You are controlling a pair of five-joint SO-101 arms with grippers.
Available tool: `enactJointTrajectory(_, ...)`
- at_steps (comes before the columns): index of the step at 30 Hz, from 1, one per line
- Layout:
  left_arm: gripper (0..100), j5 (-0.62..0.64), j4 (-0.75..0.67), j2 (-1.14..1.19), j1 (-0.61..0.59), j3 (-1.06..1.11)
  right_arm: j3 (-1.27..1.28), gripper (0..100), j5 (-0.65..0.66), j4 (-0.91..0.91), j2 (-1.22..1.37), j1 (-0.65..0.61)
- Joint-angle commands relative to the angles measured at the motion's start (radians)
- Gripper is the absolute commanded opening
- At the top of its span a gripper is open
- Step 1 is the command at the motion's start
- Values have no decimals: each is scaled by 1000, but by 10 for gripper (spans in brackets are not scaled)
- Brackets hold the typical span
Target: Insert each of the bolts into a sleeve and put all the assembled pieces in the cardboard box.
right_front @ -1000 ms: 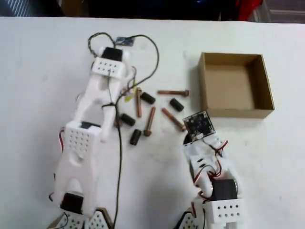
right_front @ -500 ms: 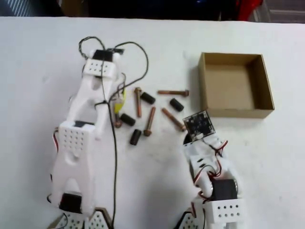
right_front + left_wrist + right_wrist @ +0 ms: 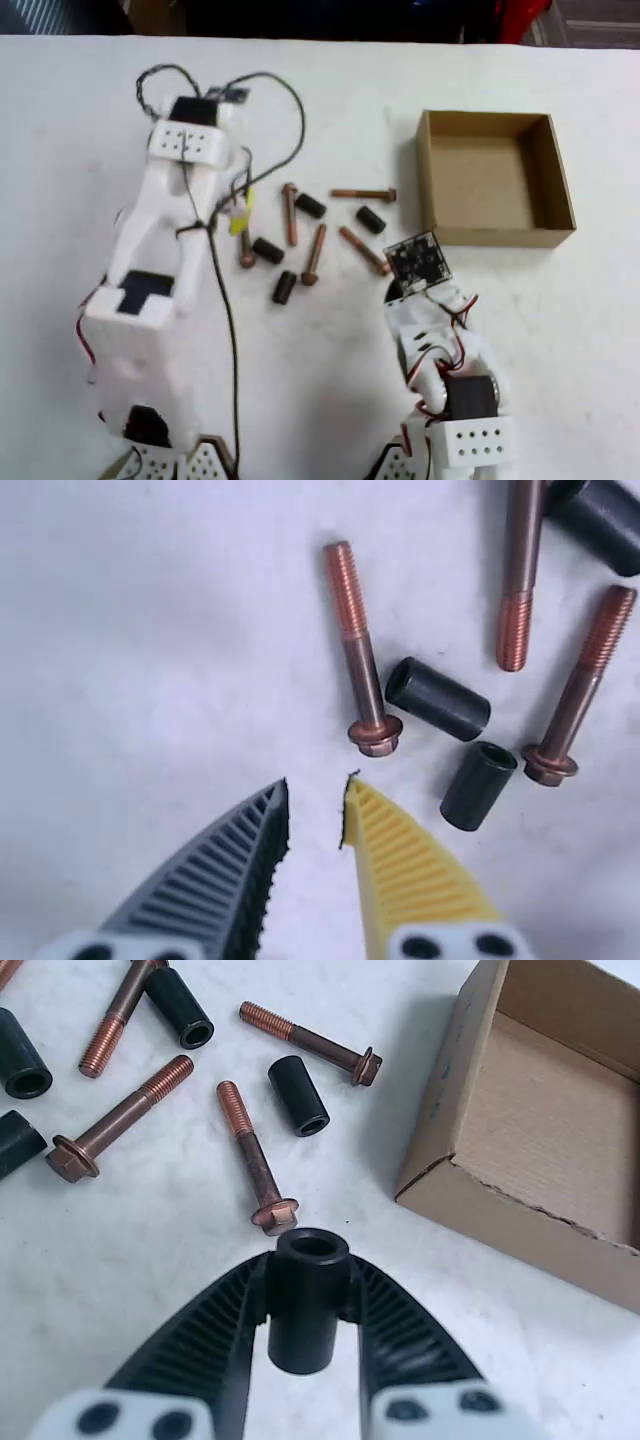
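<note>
My right gripper (image 3: 309, 1262) is shut on a black sleeve (image 3: 306, 1310), held upright just short of a copper bolt (image 3: 258, 1156) and to the left of the cardboard box (image 3: 470, 1090). In the high view that arm's wrist board (image 3: 418, 260) sits below the box (image 3: 500, 237). My left gripper (image 3: 315, 805), with one grey and one yellow finger (image 3: 395, 870), is slightly open with nothing in it. It hovers close to the head of a bolt (image 3: 360, 650) that lies beside two black sleeves (image 3: 437, 697) (image 3: 478, 785).
Several bolts and sleeves lie loose between the arms, among them a bolt (image 3: 363, 193) and a sleeve (image 3: 371, 219) near the box. The box is empty. A black cable (image 3: 225, 300) runs down the table beside the left arm.
The left arm has swung to the left, carrying its gripper away from the middle of the pile. The right arm and its sleeve have not moved.
</note>
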Motion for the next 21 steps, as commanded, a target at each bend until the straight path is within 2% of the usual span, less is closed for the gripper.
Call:
enactJointTrajectory(1, 132, -8, -147, -119, 5, 146, -26, 16, -8, -1, -16, 8)
enactJointTrajectory(7, 133, -2, -348, -131, 1, 235, -26, 17, -8, -1, -16, 8)
enactJointTrajectory(10, 133, 20, -374, -130, 8, 235, -26, 17, -8, -1, -16, 8)
enactJointTrajectory(13, 133, 104, -385, -117, 8, 235, -26, 17, -8, -1, -16, 8)
enactJointTrajectory(21, 133, 186, -419, -4, 39, 226, -26, 17, -8, -1, -16, 8)
